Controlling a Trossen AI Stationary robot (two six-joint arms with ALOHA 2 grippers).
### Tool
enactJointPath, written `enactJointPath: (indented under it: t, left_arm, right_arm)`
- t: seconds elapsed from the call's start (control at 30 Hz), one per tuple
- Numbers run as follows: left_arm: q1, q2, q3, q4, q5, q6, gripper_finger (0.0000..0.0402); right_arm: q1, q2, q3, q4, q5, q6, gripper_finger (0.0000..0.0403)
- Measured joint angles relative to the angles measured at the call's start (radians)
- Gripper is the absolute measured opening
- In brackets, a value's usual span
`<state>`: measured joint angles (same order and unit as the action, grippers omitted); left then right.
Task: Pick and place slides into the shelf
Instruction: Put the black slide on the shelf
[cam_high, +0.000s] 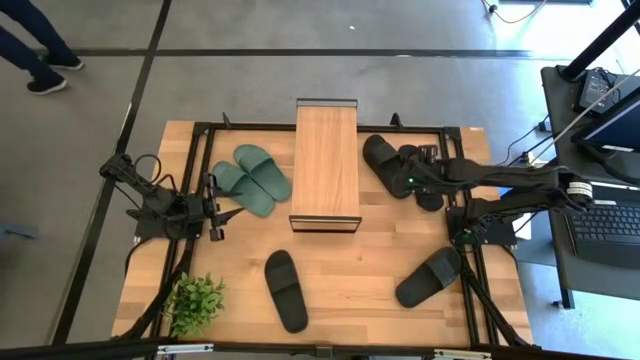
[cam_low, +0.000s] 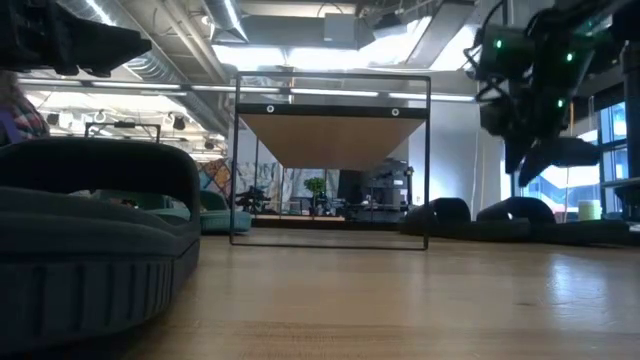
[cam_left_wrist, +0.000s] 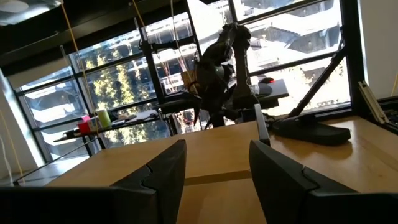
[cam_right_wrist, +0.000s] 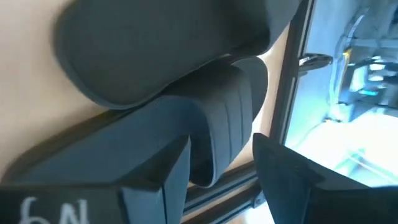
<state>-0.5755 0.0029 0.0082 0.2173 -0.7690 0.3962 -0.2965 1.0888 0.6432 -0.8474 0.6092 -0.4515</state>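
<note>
The shelf (cam_high: 325, 165) stands at the table's middle; it also shows in the low view (cam_low: 333, 140). Two dark green slides (cam_high: 252, 177) lie on their soles left of it. Two black slides (cam_high: 385, 160) lie right of it, side by side. Two more black slides lie near the front, one at the centre (cam_high: 287, 290) and one at the right (cam_high: 430, 277). My right gripper (cam_high: 412, 180) hangs open just above the right-hand pair, its fingers (cam_right_wrist: 177, 171) over one slide's strap (cam_right_wrist: 230, 124). My left gripper (cam_high: 215, 207) is open and empty, high beside the green slides.
A small potted plant (cam_high: 195, 300) stands at the near left corner. A black metal frame (cam_high: 465, 215) runs along the table's edges. A person's legs (cam_high: 40, 50) show on the floor beyond the far left. Bare wood lies in front of the shelf.
</note>
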Motion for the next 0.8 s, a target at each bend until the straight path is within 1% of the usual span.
enactJointPath:
  t: [0.23,0.37,0.53,0.67,0.8]
  left_arm:
    - [0.0,0.0,0.0,0.0,0.0,0.0,0.0168]
    - [0.0,0.0,0.0,0.0,-0.001,0.0,0.0168]
    - [0.0,0.0,0.0,0.0,-0.001,0.0,0.0168]
    - [0.0,0.0,0.0,0.0,-0.001,0.0,0.0168]
    - [0.0,0.0,0.0,0.0,-0.001,0.0,0.0168]
  right_arm:
    - [-0.052,0.027,-0.086,0.142,0.0,-0.006,0.0174]
    - [-0.08,0.043,-0.107,0.203,0.002,-0.079,0.0174]
    - [-0.135,0.079,-0.108,0.281,0.0,-0.129,0.0174]
    - [-0.18,0.111,-0.108,0.29,0.0,-0.172,0.0174]
    - [-0.215,0.139,-0.108,0.303,0.0,-0.179,0.0174]
